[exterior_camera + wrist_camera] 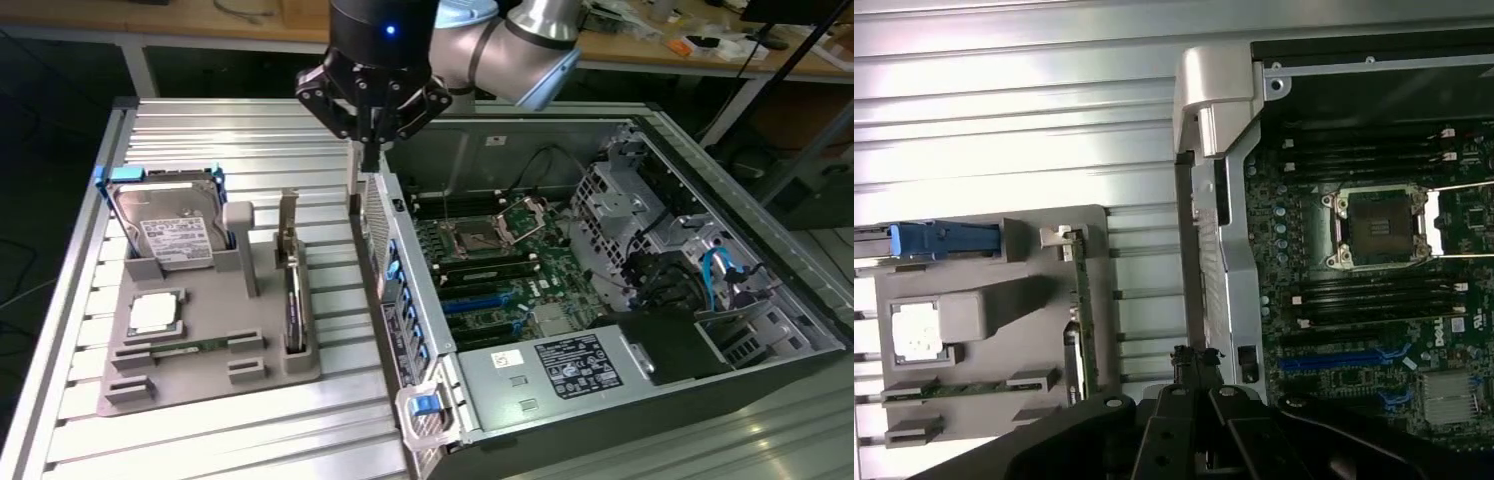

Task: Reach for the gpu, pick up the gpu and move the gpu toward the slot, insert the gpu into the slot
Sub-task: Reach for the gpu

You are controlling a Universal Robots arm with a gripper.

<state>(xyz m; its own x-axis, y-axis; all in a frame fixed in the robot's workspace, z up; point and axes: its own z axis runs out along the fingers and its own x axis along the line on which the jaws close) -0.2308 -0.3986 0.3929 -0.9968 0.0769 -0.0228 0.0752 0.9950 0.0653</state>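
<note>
The gpu (pixel 291 292) stands on its edge in a grey holder tray (pixel 200 385), its silver bracket (pixel 287 215) at the far end. In the wrist view the gpu (pixel 1080 310) is a thin green strip on the right side of the tray. My gripper (pixel 371 150) hangs above the far end of the left wall of the open computer case (pixel 400 290), apart from the card and to its right in the exterior view. Its fingertips (pixel 1192 358) meet, shut with nothing between them. Blue slots (pixel 478 298) lie on the motherboard (pixel 1354 300) inside the case; a blue slot (pixel 1344 358) also shows on the wrist camera.
The tray also carries a silver hard drive (pixel 167 228) in a blue-edged bracket, a square processor chip (pixel 154 312) and a small memory stick (pixel 187 347). Cables and a drive cage (pixel 667 230) fill the case's right side. A ribbed metal table (pixel 200 130) lies beneath.
</note>
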